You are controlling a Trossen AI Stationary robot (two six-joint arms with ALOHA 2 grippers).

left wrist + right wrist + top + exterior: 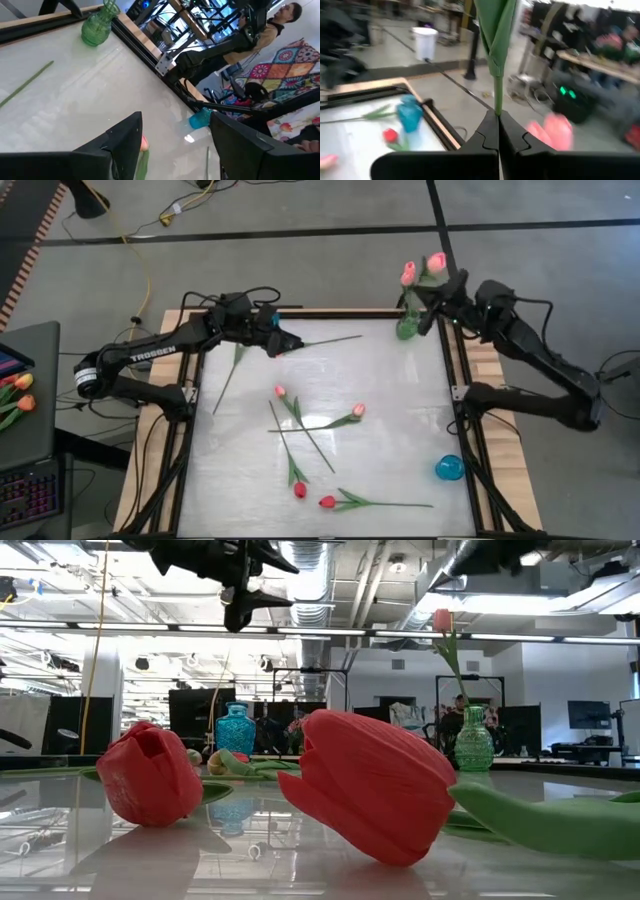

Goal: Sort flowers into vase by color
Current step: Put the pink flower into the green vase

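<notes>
With the right pincer [437, 308] pinching a pink flower's stem [498, 95] over the green vase [408, 326] at the table's far right, lower it straight in; the left pincer [287, 341], spread, waits far left.

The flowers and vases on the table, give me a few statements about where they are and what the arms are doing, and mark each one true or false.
1. The right gripper is shut on a green stem. True.
2. The green vase lies tipped over in the middle of the table. False: it stands upright at the far right corner, with a pink flower showing above it.
3. The blue vase holds three flowers. False: no flowers show in it in the high view.
4. Several flowers lie flat on the table, among them a red flower near the front edge. True.
5. The left gripper has its jaws open. True.
</notes>
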